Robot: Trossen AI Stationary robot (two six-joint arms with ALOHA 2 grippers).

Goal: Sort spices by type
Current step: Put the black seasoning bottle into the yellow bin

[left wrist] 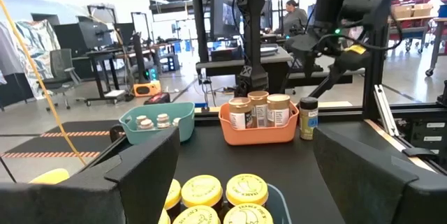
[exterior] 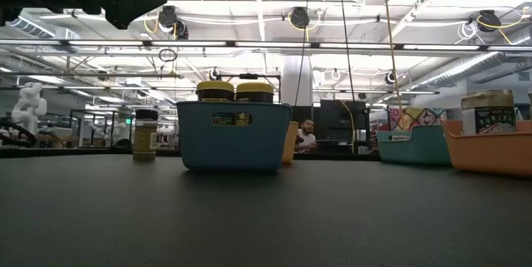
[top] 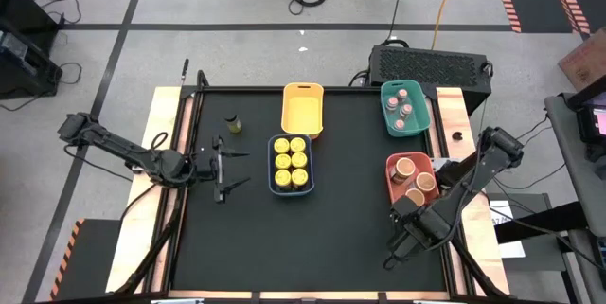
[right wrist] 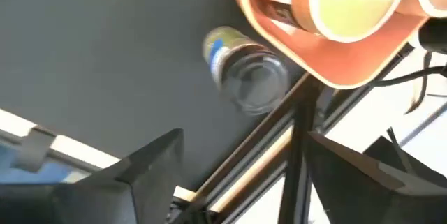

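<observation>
Several yellow-lidded spice jars stand in the blue tray at mid-table. Pinkish-lidded jars sit in the green tray, and peach-topped tubs in the red tray. One dark-lidded jar stands alone at the far left. Another dark-lidded jar stands on the table beside the red tray. My right gripper hangs open above that jar, pointing down, fingers clear of it. My left gripper waits open and level, left of the blue tray.
A yellow tray lies at the far middle. The table's right rail runs close beside the jar by the red tray. Bare black tabletop spreads across the near half.
</observation>
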